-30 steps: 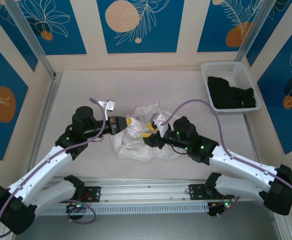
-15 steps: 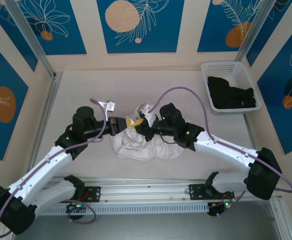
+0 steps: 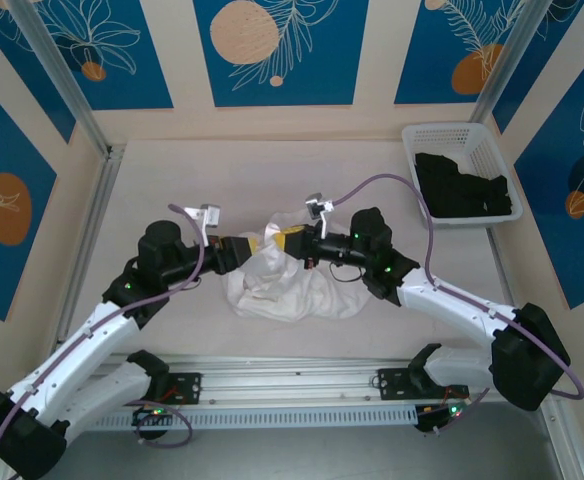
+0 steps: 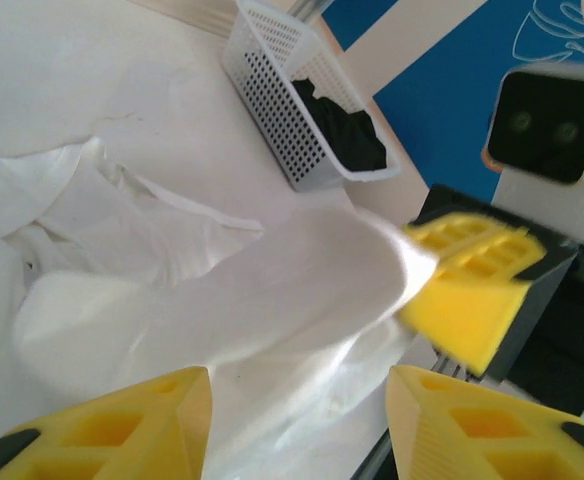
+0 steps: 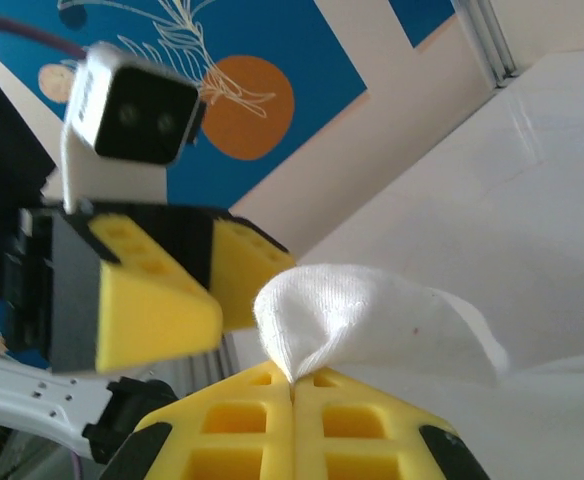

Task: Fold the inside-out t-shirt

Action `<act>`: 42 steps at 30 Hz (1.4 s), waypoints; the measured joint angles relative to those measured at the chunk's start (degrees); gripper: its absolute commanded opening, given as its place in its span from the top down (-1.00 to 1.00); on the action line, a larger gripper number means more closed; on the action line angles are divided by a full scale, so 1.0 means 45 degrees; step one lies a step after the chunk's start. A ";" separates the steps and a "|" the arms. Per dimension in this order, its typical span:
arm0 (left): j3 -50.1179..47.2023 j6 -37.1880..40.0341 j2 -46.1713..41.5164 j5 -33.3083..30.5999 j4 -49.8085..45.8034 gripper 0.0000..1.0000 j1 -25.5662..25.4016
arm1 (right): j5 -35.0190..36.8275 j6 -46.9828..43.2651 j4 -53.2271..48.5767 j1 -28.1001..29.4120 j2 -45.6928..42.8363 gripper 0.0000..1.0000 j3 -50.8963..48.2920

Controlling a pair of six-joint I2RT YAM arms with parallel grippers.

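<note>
**A:** Ok, what have we got on the t-shirt here?

**B:** We see it bunched in a white wrinkled heap on the surface, right under both sets of jaws. The right jaws are pressed together on a fold of it: in the right wrist view we see the two yellow fingers meet, with a peak of cloth pinched at the seam and puffing out just above them.

**A:** And the left jaws?

**B:** Apart. In the left wrist view their fingers sit spread wide, and the raised fold runs from the right jaws' pinch down toward the gap between them. We can't tell if the cloth touches either finger. Both sets of jaws face each other, tips close, above the heap.

**A:** Anything else near us?

**B:** A white basket with a black garment in it, well apart from the jaws, off beyond and to the right of the right ones.
</note>
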 measured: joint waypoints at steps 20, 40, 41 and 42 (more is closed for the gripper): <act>0.0170 0.0408 0.1666 -0.0641 -0.0928 0.02 -0.0005 | -0.1297 -0.1175 -0.0029 -0.0393 -0.1525 1.00 -0.1073; 0.0141 0.0563 -0.0597 -0.0311 0.1870 1.00 0.0117 | 0.1175 -0.2074 -0.0869 -0.0525 -0.5790 1.00 -0.3128; 0.0063 0.0573 -0.0947 -0.0335 0.2191 1.00 0.0117 | 0.1316 -0.2064 -0.0782 -0.0525 -0.6023 1.00 -0.3317; -0.0019 0.0583 -0.1137 -0.0340 0.2419 1.00 0.0117 | 0.1409 -0.2021 -0.0690 -0.0525 -0.6125 1.00 -0.3429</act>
